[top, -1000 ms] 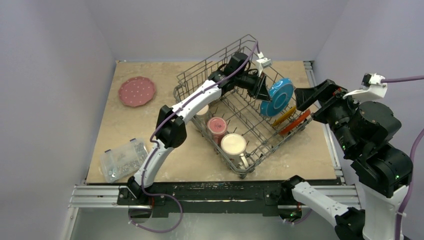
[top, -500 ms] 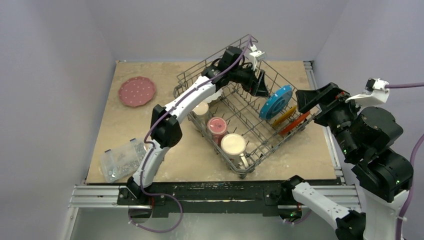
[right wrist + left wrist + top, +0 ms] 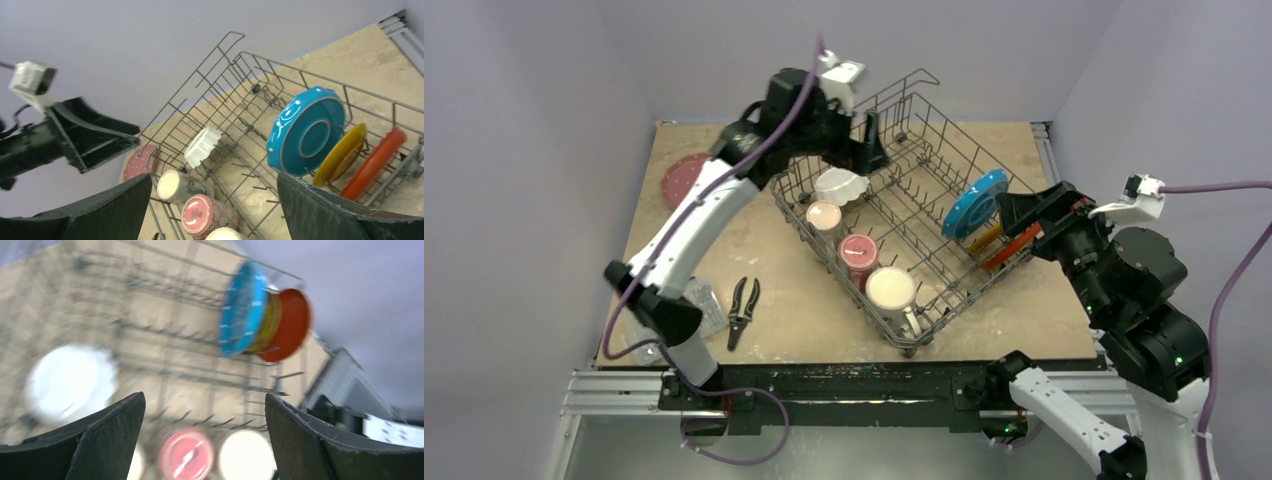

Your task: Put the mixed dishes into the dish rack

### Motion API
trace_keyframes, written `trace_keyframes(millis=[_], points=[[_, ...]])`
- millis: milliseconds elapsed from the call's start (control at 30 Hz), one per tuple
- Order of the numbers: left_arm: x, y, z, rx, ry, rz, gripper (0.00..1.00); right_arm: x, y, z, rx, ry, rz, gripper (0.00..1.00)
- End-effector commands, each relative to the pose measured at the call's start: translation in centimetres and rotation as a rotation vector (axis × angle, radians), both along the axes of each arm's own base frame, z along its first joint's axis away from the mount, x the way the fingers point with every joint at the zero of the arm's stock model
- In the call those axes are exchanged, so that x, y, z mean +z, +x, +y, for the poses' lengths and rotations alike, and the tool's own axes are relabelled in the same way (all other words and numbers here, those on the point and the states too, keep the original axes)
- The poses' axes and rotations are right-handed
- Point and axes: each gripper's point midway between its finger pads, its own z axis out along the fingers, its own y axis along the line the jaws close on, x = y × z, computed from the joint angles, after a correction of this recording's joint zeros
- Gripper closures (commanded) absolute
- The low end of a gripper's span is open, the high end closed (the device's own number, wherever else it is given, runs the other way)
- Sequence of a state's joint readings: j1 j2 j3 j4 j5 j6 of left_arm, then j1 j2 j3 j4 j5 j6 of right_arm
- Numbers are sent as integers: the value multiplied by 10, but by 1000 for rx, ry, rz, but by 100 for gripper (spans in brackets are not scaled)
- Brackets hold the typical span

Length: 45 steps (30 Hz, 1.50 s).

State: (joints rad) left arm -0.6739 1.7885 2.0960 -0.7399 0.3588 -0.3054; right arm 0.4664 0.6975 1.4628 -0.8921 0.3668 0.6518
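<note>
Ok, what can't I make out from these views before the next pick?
- Pink plate: top view, left arm covers its right side; right wrist view, dish rack wires screen it.
- Clear box: top view, mostly behind the left arm.
- White bowl, maroon mug: left wrist view, blurred.
- Cream mug: right wrist view, cut by the bottom edge.

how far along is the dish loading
Done: blue plate, yellow plate, red-orange plate, white bowl, beige cup, maroon mug and cream mug sit in the dish rack. In hand: nothing; left claw and right claw open. Left: pink plate, on the table.
</note>
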Motion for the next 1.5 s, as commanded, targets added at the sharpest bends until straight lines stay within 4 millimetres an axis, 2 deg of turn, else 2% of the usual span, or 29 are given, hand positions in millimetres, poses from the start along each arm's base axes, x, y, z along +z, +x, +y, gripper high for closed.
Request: trace_keyframes(millis=[0,100,200,333,467,533,633,800,867,933,1033,1200,1367,1467], points=[[-9,19,153,512,229,-22,12,16,19,24,73,38,-77,2],[-17,3,245,773,349,-40,9,19,30,33,98,34,-89,2],[-35,-16,314,951,498,-52,3,19,39,41,118,17,-87,2],[-77,-23,369,1025,730,-24,2,17,49,48,135,-10,-78,2],[-128,-10,400,1031,920,120,1,15,60,52,131,-28,-70,2],[-147,4,407,1018,963,184,2,15,66,54,127,-31,-68,2],[-169,36,409,991,981,223,2,14,77,57,112,-40,-60,2],[-205,89,393,909,934,300,8,21,95,59,90,-77,-59,2],[-230,109,386,864,940,342,12,22,104,59,72,-103,-54,2],[-245,123,381,837,941,370,17,25,111,58,55,-129,-56,2],[-267,144,374,807,905,385,19,29,120,59,46,-163,-54,2],[-298,157,370,761,890,475,25,28,136,66,52,-192,-34,2],[-328,153,370,725,885,553,32,22,147,71,54,-203,-5,2],[-335,150,381,728,922,597,41,15,151,73,59,-208,17,2]])
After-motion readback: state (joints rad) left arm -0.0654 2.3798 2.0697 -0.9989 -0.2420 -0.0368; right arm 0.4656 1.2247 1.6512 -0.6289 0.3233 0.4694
